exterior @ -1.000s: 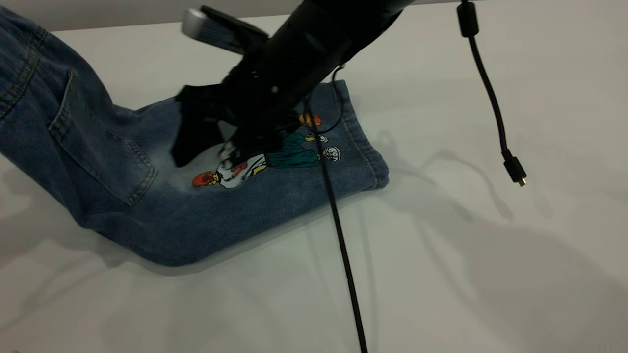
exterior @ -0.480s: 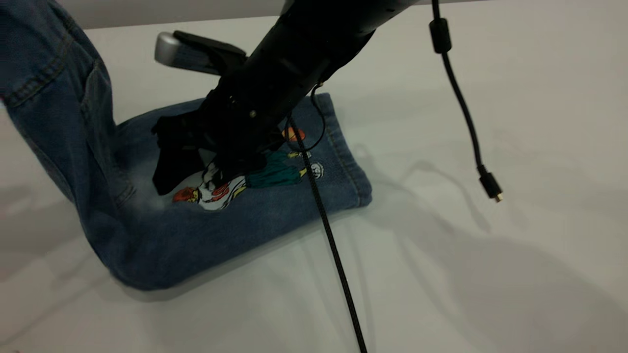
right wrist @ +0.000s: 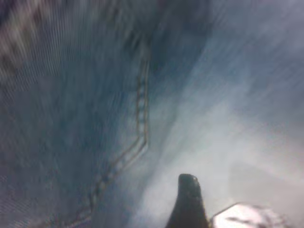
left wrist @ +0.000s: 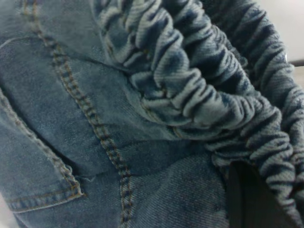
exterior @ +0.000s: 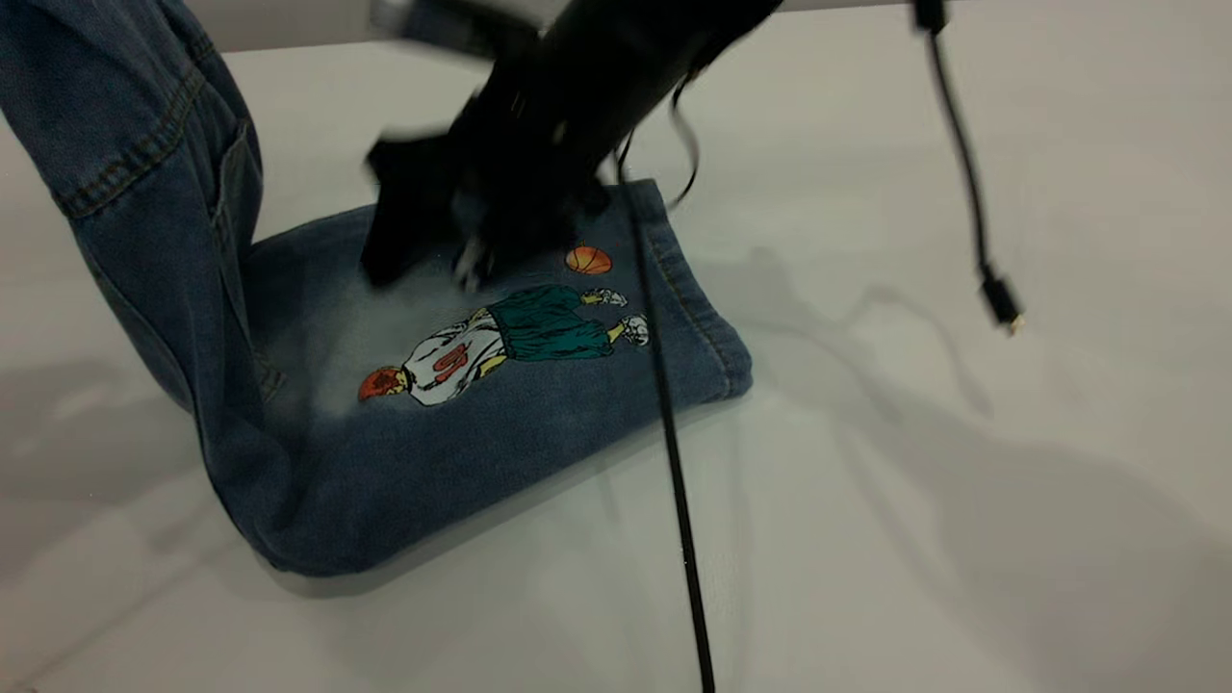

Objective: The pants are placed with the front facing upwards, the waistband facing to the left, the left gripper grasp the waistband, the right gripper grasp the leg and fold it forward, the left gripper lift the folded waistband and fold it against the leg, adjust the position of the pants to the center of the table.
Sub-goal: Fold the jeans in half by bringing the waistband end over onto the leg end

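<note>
The fold of the waistband against the leg is in hand: the left gripper (left wrist: 242, 202) shows only as one dark finger tucked under the gathered elastic waistband (left wrist: 190, 95), and since the upper part of the pants (exterior: 318, 423) stands raised off the table (exterior: 962, 529) in the exterior view, I judge it clamped on that band. The back patch pocket (exterior: 231, 202) hangs on the raised part, and a crease runs where it meets the flat part. The right gripper (exterior: 423, 277) hovers just above the leg (exterior: 539, 404), its two fingers spread with only pale faded denim between them, gripping nothing. The basketball-player print (exterior: 500, 342) lies just below and beside its scuffed fingertip, and the tan-stitched hem (exterior: 703, 318) is farther out on the same side. A black braided cable (exterior: 674, 452) drops from the arm across the leg, and a loose plug-ended cable (exterior: 1001, 308) dangles well away. The next move likely calls for the left claw to carry the waistband over toward the hem and lay it flat, so the open right claw should be clear of the landing spot and the cable must not be caught in the fold
</note>
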Controlling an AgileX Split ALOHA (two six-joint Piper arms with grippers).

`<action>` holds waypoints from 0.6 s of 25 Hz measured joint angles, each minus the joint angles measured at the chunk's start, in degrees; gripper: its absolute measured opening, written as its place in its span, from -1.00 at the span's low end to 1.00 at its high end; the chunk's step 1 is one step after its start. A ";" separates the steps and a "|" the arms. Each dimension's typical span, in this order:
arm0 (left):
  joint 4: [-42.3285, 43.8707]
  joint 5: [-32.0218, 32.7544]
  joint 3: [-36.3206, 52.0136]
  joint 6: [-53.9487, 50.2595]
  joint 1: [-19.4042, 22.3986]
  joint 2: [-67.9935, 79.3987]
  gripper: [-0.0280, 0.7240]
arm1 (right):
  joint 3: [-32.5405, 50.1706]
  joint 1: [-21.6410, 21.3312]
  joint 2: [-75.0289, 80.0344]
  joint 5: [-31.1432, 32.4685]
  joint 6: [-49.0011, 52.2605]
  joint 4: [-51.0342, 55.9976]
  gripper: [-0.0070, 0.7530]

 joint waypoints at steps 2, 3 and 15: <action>0.08 0.43 0.00 0.00 0.00 0.00 -0.55 | -0.05 -2.16 -1.71 0.85 0.00 0.13 0.27; 0.08 0.50 0.00 0.02 0.00 0.00 -0.55 | -0.05 -3.08 -2.54 1.28 0.00 0.26 0.27; -4.13 -7.47 0.00 1.14 -11.62 0.45 -0.55 | -0.10 -13.70 -14.91 2.47 -2.03 0.72 0.27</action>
